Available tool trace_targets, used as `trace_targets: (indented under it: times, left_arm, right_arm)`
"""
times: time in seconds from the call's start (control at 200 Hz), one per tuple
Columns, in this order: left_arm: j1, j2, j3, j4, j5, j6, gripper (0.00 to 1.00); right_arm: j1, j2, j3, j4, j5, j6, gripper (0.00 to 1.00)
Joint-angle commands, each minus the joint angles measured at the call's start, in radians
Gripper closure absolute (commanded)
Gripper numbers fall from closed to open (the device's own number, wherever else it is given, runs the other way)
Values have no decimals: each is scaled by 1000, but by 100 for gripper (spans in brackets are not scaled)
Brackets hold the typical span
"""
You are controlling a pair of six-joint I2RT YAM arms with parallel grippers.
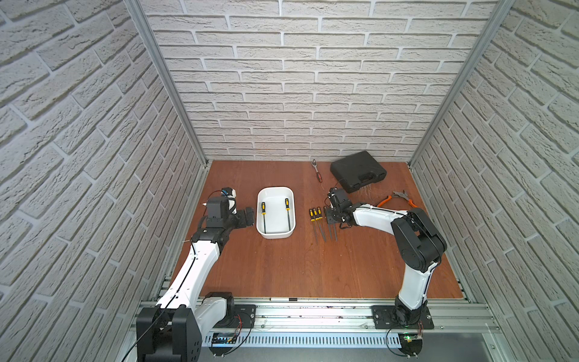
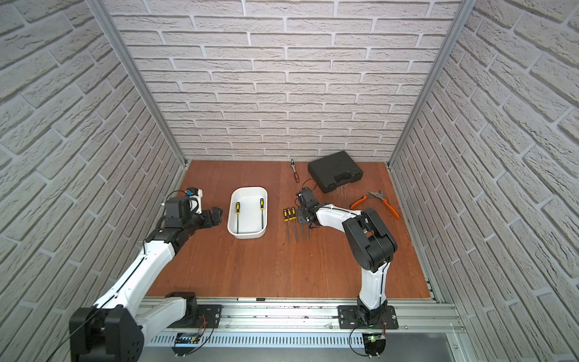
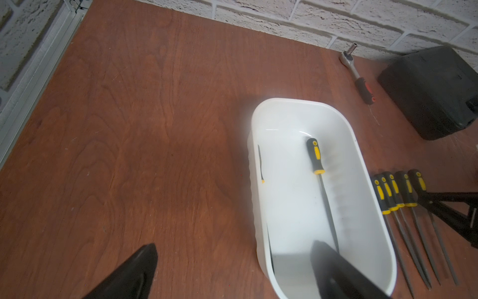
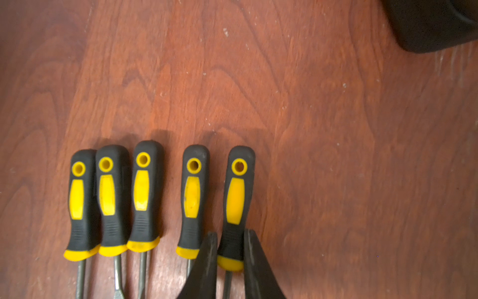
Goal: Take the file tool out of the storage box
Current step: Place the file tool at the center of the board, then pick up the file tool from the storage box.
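Rightmost laid-out file [image 4: 236, 196] is gripped by the right pincer [image 4: 230, 233], right of the storage box [image 1: 275, 234]; left pincer [image 1: 249, 216] is spread wide, empty.

Two files [image 1: 263, 207] inside storage box [image 1: 275, 235]

No legible text, no brand marks, no numbers, no signs anywhere.
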Motion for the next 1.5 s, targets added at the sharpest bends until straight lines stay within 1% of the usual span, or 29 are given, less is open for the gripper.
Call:
trace_targets:
  times: [0.0, 0.14, 0.3, 0.44, 0.63, 0.74, 0.855, 0.96, 1.08, 1.285, 1.395, 1.495]
  left_arm:
    - [-5, -1, 5, 41, 1, 4, 2]
    - [-5, 0, 6, 41, 1, 5, 1]
    - [-5, -3, 5, 41, 3, 4, 1]
    - [-6, -5, 6, 41, 3, 5, 1]
    - [-5, -6, 6, 41, 3, 4, 1]
    - [-5, -8, 5, 40, 1, 4, 2]
    - [-5, -6, 6, 42, -1, 6, 1]
    - [-5, -2, 8, 42, -3, 4, 2]
    - [-5, -7, 5, 41, -6, 4, 2]
    - [-5, -19, 6, 38, -12, 6, 2]
    - [-5, -21, 3, 40, -9, 4, 2]
    - [-5, -26, 1, 43, -6, 2, 1]
  right_arm:
    - [-3, -4, 29, 7, 15, 1, 86]
    - [-4, -8, 27, 1, 22, -2, 79]
    - [-3, -12, 22, 0, 24, 5, 75]
    - [-4, -26, 18, -1, 24, 6, 69]
    - [-4, -58, 17, -12, 31, 2, 67]
    - [-1, -104, 29, -22, 27, 3, 66]
    - [28, -161, 70, -25, 14, 10, 64]
    - [93, -168, 152, -35, 5, 1, 63]
    - [168, -107, 275, -47, -47, 3, 62]
    - [249, 94, 498, -74, -176, 41, 60]
    - [288, 214, 615, -103, -178, 40, 59]
    - [299, 319, 729, -138, -202, 52, 59]
